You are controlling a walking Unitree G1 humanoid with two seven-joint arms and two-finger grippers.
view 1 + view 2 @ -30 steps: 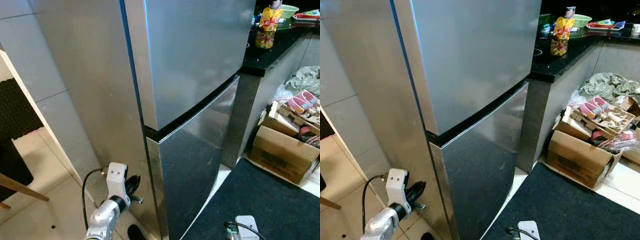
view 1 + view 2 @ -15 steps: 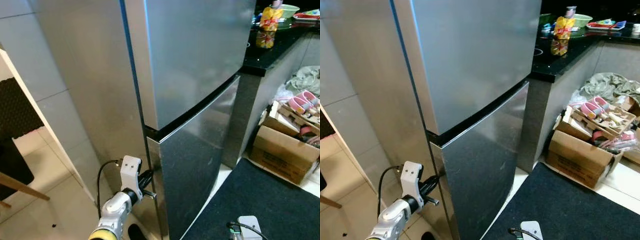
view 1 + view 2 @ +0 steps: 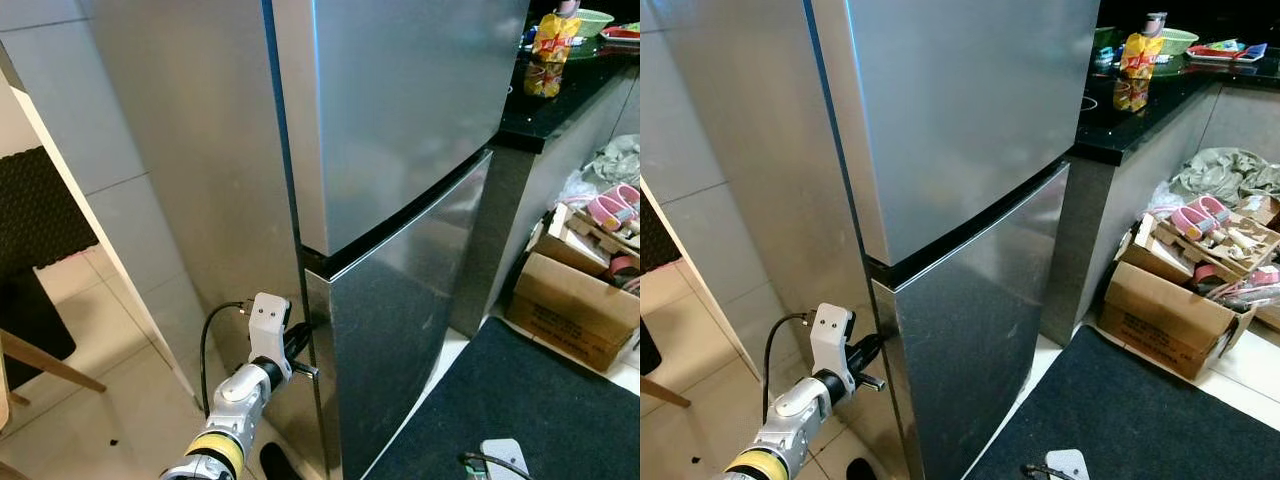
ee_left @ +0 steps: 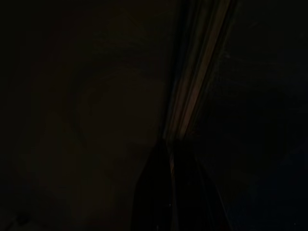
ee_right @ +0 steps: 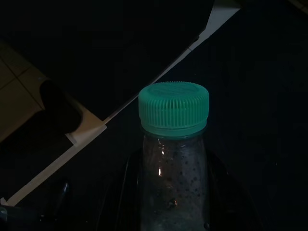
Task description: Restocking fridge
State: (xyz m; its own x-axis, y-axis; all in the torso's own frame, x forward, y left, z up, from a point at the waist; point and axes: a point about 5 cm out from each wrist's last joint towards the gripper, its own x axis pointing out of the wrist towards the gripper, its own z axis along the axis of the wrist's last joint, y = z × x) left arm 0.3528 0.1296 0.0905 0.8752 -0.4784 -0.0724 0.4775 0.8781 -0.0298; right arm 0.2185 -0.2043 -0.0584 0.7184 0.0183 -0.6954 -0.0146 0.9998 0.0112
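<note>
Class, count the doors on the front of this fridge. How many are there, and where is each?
2. The upper door sits above the dark gap; the lower door sits below it, with the left claw at its left edge. Both look shut.

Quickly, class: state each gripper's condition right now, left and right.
Left gripper: at the lower fridge door's edge; fingers cannot be told.
Right gripper: closed on a green-capped bottle.

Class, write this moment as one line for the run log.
step: opening fridge | left gripper: at edge of lower fridge door, door closed | right gripper: holds green-capped bottle
</note>
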